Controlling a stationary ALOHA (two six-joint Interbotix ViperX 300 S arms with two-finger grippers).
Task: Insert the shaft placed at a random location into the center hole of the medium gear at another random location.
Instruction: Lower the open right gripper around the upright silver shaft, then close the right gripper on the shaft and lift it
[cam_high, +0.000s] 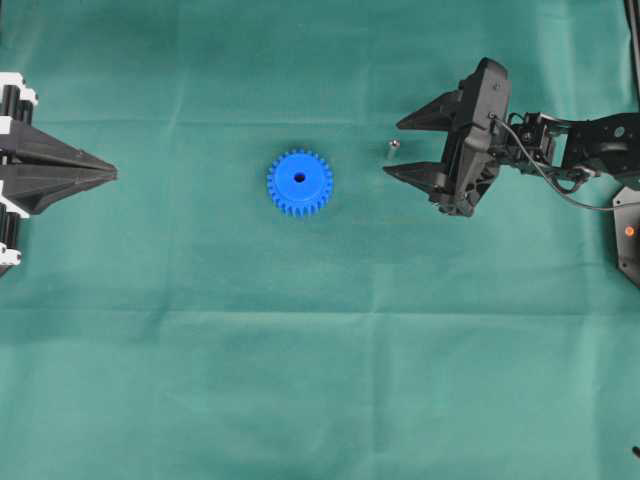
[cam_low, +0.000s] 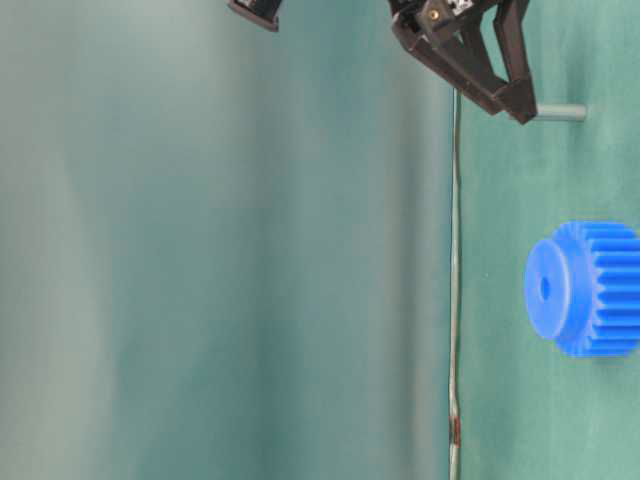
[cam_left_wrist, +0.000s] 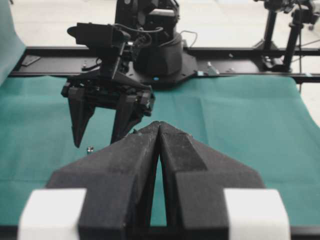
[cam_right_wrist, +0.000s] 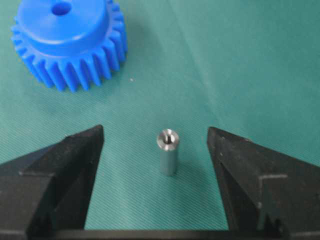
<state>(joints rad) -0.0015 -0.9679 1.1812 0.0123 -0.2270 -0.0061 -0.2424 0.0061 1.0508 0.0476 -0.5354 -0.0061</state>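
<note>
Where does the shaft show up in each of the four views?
Overhead: shaft, right of centre, between the blue gear and the open right gripper.
Table-level, upper right, above the gear.
Left wrist, small, below the right gripper.
Right wrist, centre, upright.
Shared landmark: the right gripper.

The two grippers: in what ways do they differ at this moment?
The left gripper is shut, its fingers pressed together; the right gripper is open, fingers wide apart. The left gripper sits at the table's edge, far from the gear; the right gripper is beside the shaft, which stands upright between its fingers, untouched. Both are black and hold nothing.
</note>
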